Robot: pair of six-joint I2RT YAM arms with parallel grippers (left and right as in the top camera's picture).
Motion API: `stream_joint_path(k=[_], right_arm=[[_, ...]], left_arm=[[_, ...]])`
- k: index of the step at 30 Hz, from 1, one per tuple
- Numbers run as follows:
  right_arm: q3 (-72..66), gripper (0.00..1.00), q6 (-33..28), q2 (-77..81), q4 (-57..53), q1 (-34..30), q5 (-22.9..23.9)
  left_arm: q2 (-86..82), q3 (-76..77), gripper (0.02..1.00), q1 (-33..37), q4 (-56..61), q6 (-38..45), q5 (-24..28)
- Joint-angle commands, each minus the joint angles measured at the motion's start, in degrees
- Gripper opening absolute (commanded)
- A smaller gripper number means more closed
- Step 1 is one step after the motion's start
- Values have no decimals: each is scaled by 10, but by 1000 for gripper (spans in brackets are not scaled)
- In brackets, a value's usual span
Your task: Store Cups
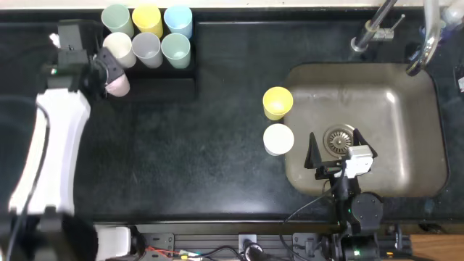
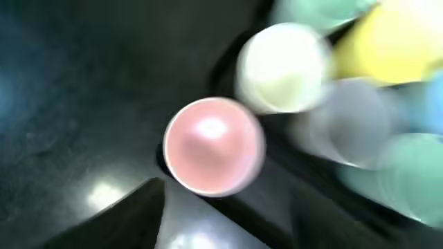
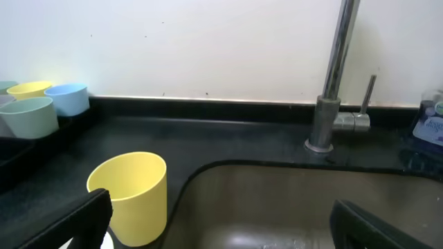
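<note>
A black rack (image 1: 170,81) at the counter's back left carries several upright cups, among them a cream cup (image 1: 119,48) (image 2: 280,68) and a grey cup (image 1: 147,46). My left gripper (image 1: 109,72) is at the rack's left end, shut on a pink cup (image 1: 117,85) (image 2: 214,146) whose open mouth faces the wrist camera. A yellow cup (image 1: 277,102) (image 3: 131,197) and a white cup (image 1: 278,139) stand upright on the counter beside the sink. My right gripper (image 1: 335,147) (image 3: 228,238) hangs open over the sink, holding nothing.
The steel sink (image 1: 406,94) takes up the right side, with a faucet (image 1: 377,29) (image 3: 332,90) behind it. A bottle (image 3: 430,124) stands at the far right. Dark counter (image 1: 188,159) lies between rack and sink.
</note>
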Motion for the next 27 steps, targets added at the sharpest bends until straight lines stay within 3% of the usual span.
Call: stream_joint_path(k=[1,5,12,17,27], right_arm=[[-5,998,-3,-6,5,3,-3],[-5,996,-3,-6,5,3,-3],[-5,998,-3,-6,5,3,-3],[-5,998,-3,-6,5,3,-3],[-5,998,-3,-6,5,3,-3]], left_arm=[[-95,-1,684,-94,9,-3,-8],[-107,0,702,-225,32,-46,-15],[-25,1,726,-388,45,-136,-15],[75,35,728,-447,48,-141,-12],[235,158,720,-490,11,-123,0]])
